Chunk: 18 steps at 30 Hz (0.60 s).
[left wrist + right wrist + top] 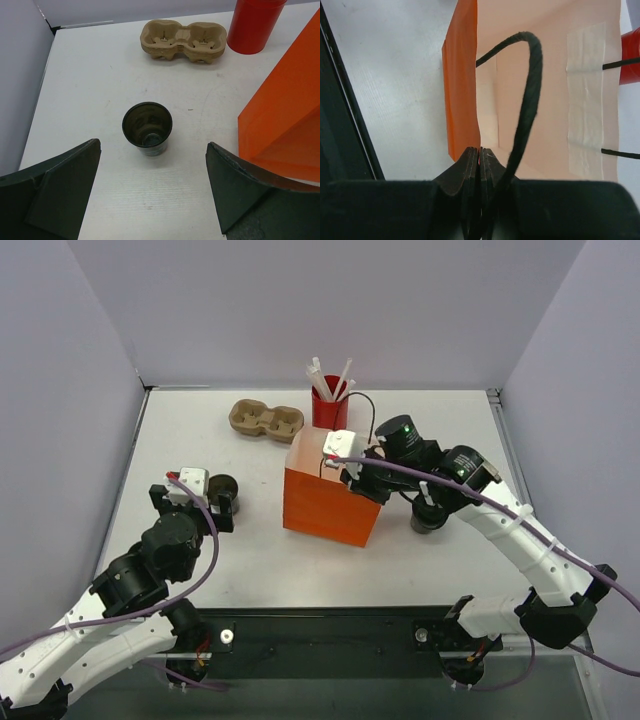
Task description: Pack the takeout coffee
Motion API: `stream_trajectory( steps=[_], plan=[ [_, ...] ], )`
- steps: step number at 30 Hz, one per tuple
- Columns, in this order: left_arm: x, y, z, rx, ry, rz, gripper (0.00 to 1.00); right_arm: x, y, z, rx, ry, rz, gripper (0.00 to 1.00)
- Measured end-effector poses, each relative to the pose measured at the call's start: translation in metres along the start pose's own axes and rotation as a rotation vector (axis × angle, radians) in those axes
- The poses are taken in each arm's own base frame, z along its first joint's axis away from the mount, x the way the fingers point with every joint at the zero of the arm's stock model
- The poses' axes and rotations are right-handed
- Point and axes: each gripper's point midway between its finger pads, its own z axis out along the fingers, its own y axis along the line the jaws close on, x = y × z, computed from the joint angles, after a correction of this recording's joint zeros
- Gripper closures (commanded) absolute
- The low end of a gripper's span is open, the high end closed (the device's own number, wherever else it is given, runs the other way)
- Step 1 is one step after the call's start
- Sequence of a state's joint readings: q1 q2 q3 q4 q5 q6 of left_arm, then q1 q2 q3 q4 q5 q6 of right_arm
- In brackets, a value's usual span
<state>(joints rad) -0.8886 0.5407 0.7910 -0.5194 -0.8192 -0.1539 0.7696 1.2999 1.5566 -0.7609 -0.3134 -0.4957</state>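
- While my right gripper (480,152) pinches shut on the rim of the orange paper bag (322,498), my left gripper (152,150) gapes wide, empty.
- Small dark brown tapered cup (147,126) stands upright just ahead of it, untouched; I'd centre it and squeeze gently below the rim.
- Second dark cup (428,521) sits beside the bag, under my right arm.
- Black cord handle (532,90) may snag; tan cardboard carrier (265,420) and red straw cup (329,408) are well behind.

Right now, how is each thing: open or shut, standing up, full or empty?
Left hand: open.
Right hand: shut on the bag's rim.
Small dark brown cup before the left hand: upright, empty.
Second small dark cup: mostly hidden under the right arm.
Orange paper bag: standing, top open.
Red cup: upright, holding white straws.
Tan cardboard cup carrier: both holes empty.
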Motion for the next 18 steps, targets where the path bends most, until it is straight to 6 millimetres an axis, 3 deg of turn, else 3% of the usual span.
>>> stream_trajectory(
  steps=[9,16,17,18],
  plan=[
    [0.0,0.0,0.0,-0.004,0.002,0.002,0.04,0.013,0.02,0.027,-0.022,0.06,-0.148,1.0],
    [0.001,0.0,0.001,-0.004,0.004,0.004,0.04,0.015,0.016,0.033,0.001,0.076,-0.156,1.0],
    [0.001,0.0,0.001,-0.004,0.004,0.004,0.04,0.015,0.015,0.033,0.005,0.077,-0.156,0.98],
    [0.001,0.0,0.001,-0.004,0.004,0.004,0.04,0.015,0.015,0.033,0.008,0.077,-0.157,0.88]
  ],
)
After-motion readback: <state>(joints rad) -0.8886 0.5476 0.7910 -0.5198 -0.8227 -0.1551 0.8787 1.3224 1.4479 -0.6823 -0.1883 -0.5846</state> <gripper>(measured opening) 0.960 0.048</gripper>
